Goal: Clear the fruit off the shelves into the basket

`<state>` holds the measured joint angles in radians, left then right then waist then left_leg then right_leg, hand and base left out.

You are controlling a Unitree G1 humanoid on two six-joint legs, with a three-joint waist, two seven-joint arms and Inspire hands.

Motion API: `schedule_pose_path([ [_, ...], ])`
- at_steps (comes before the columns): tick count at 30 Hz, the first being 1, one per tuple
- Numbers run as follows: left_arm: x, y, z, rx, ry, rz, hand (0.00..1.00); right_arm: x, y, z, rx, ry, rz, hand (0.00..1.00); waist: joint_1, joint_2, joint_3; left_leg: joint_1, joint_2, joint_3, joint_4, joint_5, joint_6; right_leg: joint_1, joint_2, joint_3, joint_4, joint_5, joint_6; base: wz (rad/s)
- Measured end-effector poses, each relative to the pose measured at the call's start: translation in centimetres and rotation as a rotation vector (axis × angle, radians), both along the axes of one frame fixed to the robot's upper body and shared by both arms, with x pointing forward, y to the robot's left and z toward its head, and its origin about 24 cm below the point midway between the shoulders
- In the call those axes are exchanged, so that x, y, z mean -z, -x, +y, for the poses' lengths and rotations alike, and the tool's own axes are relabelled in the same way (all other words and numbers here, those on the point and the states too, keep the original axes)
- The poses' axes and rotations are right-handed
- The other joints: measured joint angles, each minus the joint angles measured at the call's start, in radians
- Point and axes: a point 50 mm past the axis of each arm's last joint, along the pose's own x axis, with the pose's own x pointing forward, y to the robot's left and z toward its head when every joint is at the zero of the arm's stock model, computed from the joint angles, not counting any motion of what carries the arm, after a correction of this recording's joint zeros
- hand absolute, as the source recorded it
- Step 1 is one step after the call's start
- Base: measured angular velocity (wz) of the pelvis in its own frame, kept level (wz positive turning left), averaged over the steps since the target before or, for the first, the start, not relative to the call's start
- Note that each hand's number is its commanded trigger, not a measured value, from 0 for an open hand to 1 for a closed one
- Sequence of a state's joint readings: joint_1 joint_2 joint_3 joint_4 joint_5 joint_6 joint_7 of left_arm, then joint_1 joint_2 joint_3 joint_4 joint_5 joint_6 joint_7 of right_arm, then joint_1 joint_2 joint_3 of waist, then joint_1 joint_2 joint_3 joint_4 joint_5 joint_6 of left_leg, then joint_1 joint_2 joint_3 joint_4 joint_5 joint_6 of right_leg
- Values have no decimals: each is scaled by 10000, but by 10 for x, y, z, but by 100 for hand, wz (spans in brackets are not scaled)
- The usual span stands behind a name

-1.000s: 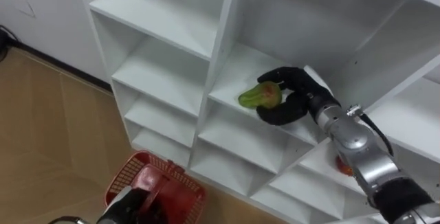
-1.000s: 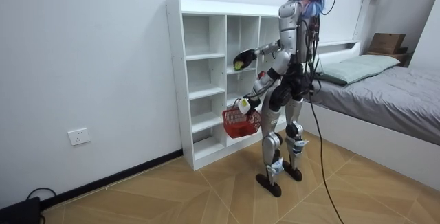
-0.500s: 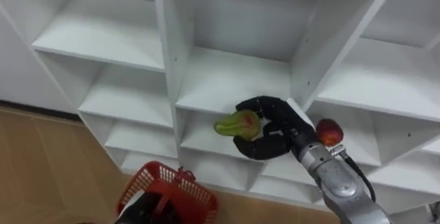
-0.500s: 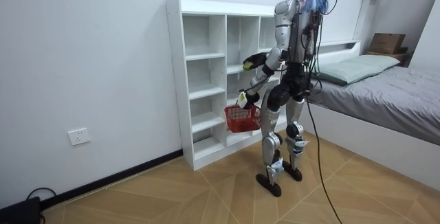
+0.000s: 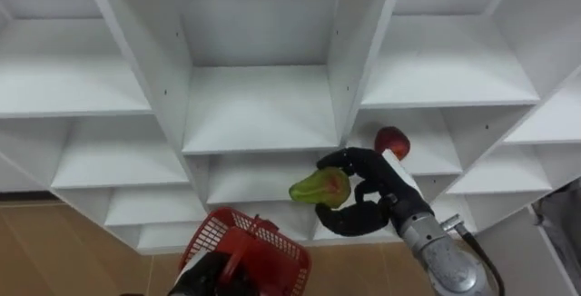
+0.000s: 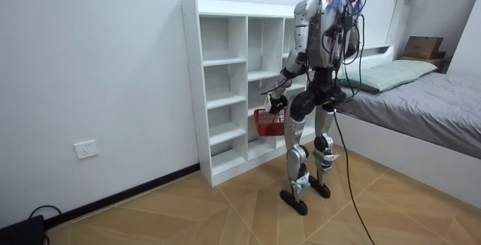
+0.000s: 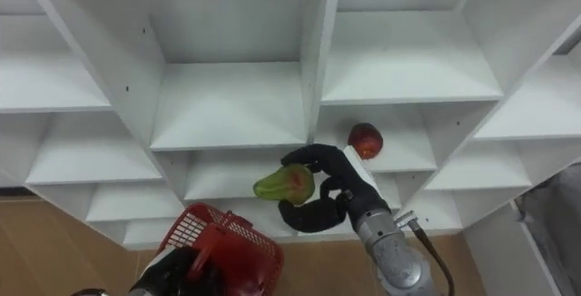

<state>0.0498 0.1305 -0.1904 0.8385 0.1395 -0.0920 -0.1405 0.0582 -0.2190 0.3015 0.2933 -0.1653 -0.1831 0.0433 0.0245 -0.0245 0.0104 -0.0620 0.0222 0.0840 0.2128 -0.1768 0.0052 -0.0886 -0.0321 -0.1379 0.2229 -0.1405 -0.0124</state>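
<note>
Just in front of the closet's middle column, a green pear-shaped fruit (image 5: 320,188) with a reddish blush hangs in the air, clasped in the robot's right hand (image 5: 374,207), whose dark fingers and thumb curl round its thicker end. Its long axis runs roughly sideways, narrow tip pointing to the robot's left. Below it and to the left is the red basket (image 5: 221,231), its open mouth facing up, gripped by the handle in the left hand (image 5: 211,276). The coming move looks to me like a short carry down and leftward, so that the fruit clears the near rim before the fingers let go. Behind the right hand, a red apple (image 5: 391,141) sits on a shelf of the white closet (image 5: 259,105), right column, not yet collected.
</note>
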Motion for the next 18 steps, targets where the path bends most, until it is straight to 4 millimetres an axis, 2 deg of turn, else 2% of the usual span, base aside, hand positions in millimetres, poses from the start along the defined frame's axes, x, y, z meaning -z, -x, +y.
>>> schedule_pose_path([
  [2,0,-1,-5,188,57,-11,100,4,2,0,-40,151,144,100,-19,75,-4,32,4,71,-29,0,0,-22,4,55,10,-1,2,-9],
  [4,0,-1,-10,121,343,-9,100,12,5,-1,-59,280,535,100,-3,152,-40,34,6,201,-86,0,1,-133,19,216,67,-5,8,-18],
  [9,-2,-5,-11,-60,356,-171,100,20,10,-3,-81,518,930,100,-198,165,-33,-94,6,318,-81,-1,3,-368,34,362,173,-23,23,-9],
  [18,-7,-17,-12,42,375,-540,100,24,14,-3,-183,649,1164,100,-216,182,-28,-143,23,504,-92,-2,5,-531,67,555,220,-22,22,-6],
])
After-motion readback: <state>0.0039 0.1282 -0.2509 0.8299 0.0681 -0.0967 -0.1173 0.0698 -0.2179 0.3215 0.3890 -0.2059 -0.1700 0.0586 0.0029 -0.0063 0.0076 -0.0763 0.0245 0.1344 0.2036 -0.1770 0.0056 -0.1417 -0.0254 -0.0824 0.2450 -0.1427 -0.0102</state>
